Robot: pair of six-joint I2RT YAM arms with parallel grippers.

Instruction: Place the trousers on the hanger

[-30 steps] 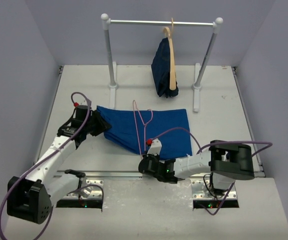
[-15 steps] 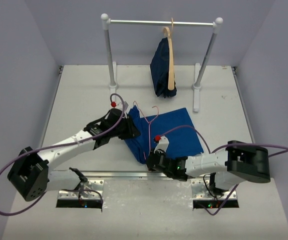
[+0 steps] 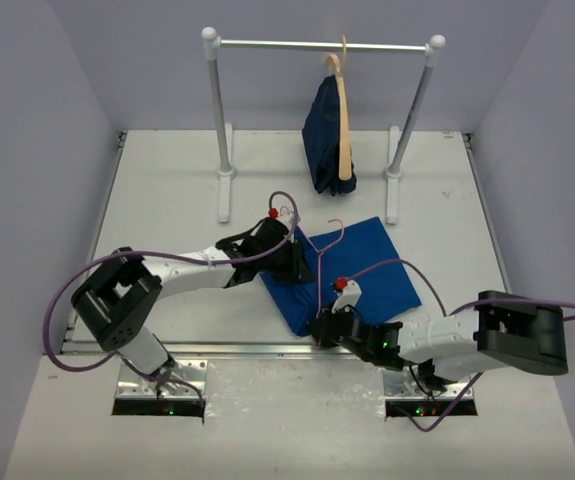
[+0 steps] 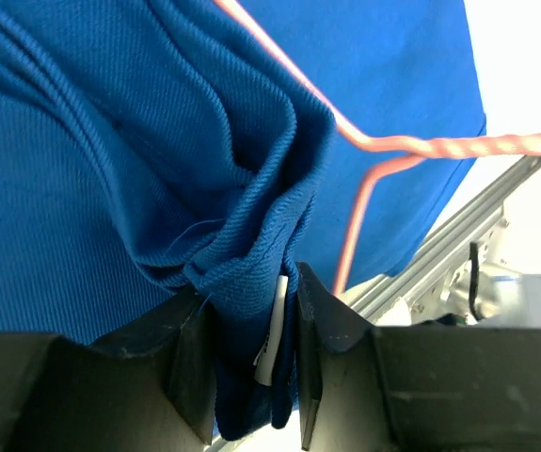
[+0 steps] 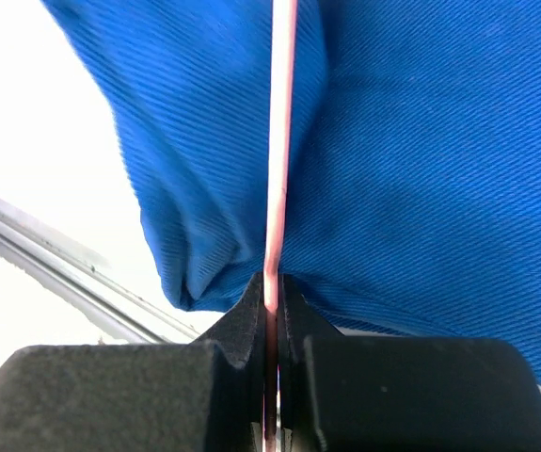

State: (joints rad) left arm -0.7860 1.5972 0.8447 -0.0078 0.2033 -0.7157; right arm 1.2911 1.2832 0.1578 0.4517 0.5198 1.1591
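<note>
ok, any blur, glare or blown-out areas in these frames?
Top external: sharp, evenly lit, no glare on the table. Left wrist: trousers weave crisp, table at the right edge blown out white. Right wrist: hanger wire sharp, table at left overexposed too.

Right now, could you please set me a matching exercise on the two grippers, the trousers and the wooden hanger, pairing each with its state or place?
1 left gripper
2 right gripper
3 trousers
4 wooden hanger

a hangs from the rail
b on the table
c shut on the pink wire hanger
d shut on a fold of the trousers

Pairs: 1-d, 2-c, 3-b, 4-a.
</note>
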